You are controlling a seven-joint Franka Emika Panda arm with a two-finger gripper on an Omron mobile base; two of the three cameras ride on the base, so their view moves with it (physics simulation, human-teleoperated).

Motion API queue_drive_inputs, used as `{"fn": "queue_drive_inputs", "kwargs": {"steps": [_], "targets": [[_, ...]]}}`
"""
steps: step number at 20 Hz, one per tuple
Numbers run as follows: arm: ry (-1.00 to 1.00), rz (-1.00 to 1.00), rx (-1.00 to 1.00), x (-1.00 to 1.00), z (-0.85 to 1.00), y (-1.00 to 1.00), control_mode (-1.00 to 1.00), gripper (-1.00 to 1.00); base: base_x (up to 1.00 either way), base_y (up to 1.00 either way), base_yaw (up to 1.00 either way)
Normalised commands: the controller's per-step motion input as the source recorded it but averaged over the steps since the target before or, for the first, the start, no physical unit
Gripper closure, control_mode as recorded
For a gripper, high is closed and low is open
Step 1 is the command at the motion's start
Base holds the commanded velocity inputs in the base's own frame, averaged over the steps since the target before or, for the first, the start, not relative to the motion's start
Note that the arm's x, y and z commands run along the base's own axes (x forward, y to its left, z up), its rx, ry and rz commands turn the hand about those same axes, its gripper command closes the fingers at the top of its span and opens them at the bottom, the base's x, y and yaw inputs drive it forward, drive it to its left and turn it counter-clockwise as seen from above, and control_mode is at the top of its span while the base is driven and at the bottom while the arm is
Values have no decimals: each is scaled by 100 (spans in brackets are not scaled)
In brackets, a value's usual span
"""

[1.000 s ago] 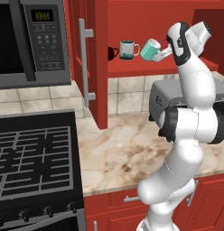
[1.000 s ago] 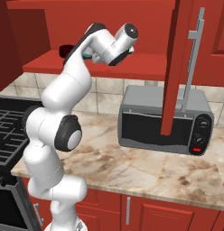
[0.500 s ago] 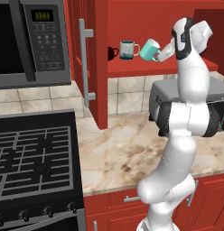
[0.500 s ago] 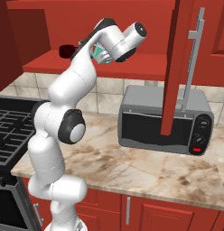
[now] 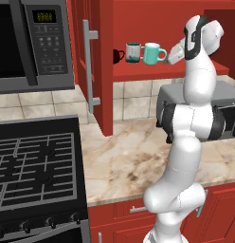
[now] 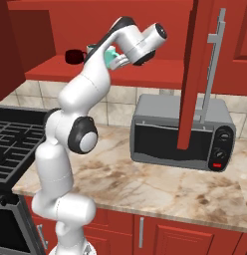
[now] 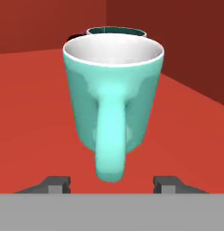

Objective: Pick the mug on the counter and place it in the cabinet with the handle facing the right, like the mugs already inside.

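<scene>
Two fingertips [image 7: 57, 184] of the gripper [image 7: 112, 185] are standing released, flanking the handle [image 7: 110, 140] at six o'clock of the mug [image 7: 113, 90], which is sitting upright on the cabinet [image 7: 37, 113] shelf.

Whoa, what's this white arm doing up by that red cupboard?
The arm is putting a mint-teal mug away in the red cabinet. The mug stands upright on the shelf, next to a white-and-teal mug and a small black mug, its handle pointing back at the gripper. The gripper's fingers stand open on either side of the handle, not touching it, so the mug looks released.
</scene>
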Motion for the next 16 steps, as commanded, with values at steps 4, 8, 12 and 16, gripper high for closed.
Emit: {"fn": "queue_drive_inputs", "kwargs": {"steps": [4, 8, 12, 16], "targets": [[0, 8, 0, 0, 0, 0, -100, -100, 0, 0, 0], [0, 8, 0, 0, 0, 0, -100, -100, 0, 0, 0], [0, 3, 0, -17, 0, 0, -100, -100, 0, 0, 0], [-3, 0, -3, -45, 0, 0, -100, -100, 0, 0, 0]]}}
